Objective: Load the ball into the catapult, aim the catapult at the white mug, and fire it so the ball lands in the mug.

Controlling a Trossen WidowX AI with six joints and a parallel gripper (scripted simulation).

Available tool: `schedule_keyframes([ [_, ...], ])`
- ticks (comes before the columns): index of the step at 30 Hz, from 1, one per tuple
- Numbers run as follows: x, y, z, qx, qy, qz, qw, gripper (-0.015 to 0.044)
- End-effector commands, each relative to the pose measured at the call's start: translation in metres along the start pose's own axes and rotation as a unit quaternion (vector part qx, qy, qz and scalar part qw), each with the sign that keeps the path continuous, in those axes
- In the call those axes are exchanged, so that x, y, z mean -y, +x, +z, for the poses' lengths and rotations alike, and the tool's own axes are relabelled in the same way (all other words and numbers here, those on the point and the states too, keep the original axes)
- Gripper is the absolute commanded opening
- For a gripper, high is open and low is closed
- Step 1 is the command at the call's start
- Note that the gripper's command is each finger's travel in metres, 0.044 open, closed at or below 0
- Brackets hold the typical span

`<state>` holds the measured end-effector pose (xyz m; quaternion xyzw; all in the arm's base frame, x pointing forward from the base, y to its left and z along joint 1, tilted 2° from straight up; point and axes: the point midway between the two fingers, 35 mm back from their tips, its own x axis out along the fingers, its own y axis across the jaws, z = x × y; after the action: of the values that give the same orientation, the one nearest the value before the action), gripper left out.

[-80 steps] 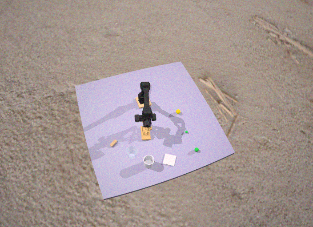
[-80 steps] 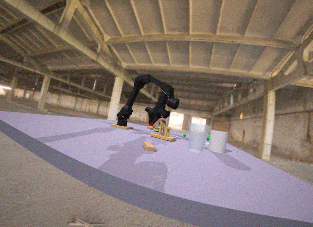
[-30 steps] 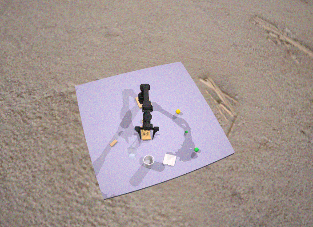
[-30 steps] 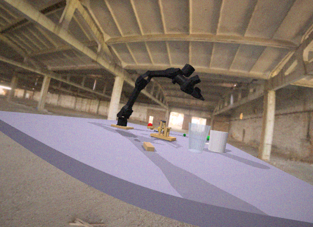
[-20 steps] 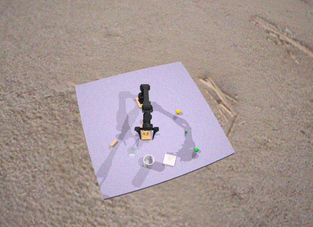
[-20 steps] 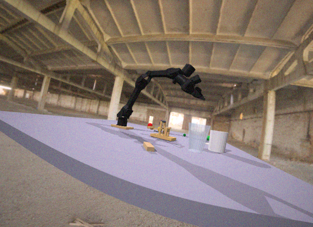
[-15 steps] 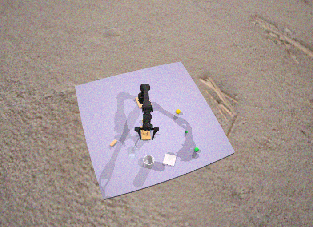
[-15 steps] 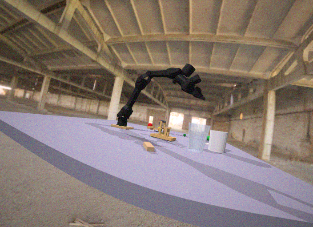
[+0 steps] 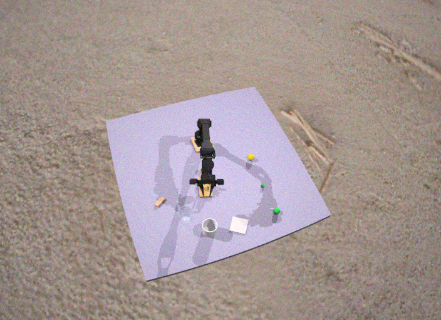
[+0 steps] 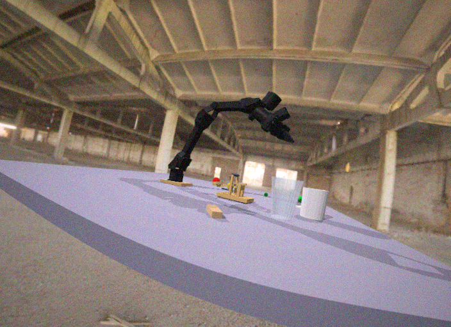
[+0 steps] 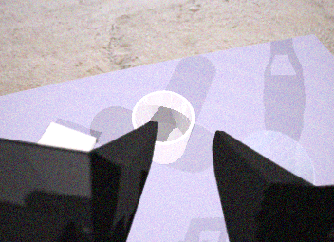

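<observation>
The red ball (image 10: pixel 216 179) sits in the cup at the rear end of the wooden catapult (image 10: pixel 234 198) (image 9: pixel 205 190). The arm hides most of that cup in the top view. The catapult's base points towards the white mug (image 9: pixel 208 233) (image 10: pixel 314 204) (image 11: pixel 167 155), which stands upright. No ball shows in the visible part of its inside. My gripper (image 9: pixel 206 195) (image 10: pixel 290 138) (image 11: pixel 185 134) is partly open, with nothing between the fingertips. It hangs high above the table, forward of the catapult's cup, with the mug beyond the fingertips in the wrist view.
A clear glass (image 9: pixel 185 216) (image 10: pixel 286 198) stands beside the mug. A white tile (image 9: pixel 238 225) (image 11: pixel 68 138) lies on its other side. A wooden block (image 9: pixel 160 201) (image 10: pixel 214 211), a yellow ball (image 9: pixel 250 156), a small green ball (image 9: pixel 262 185) and a larger green ball (image 9: pixel 276 210) are farther out.
</observation>
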<state>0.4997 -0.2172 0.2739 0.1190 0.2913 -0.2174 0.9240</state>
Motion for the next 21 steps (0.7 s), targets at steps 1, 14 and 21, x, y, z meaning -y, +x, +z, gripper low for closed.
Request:
schedule_keyframes([
  [1,0.0,0.0,0.001,0.002,0.003,-0.002,1.0,0.0046],
  [14,-0.004,0.0,-0.007,-0.012,-0.012,-0.004,1.0,0.0],
  [21,-0.021,-0.001,-0.046,-0.076,-0.084,-0.014,0.993,0.0],
])
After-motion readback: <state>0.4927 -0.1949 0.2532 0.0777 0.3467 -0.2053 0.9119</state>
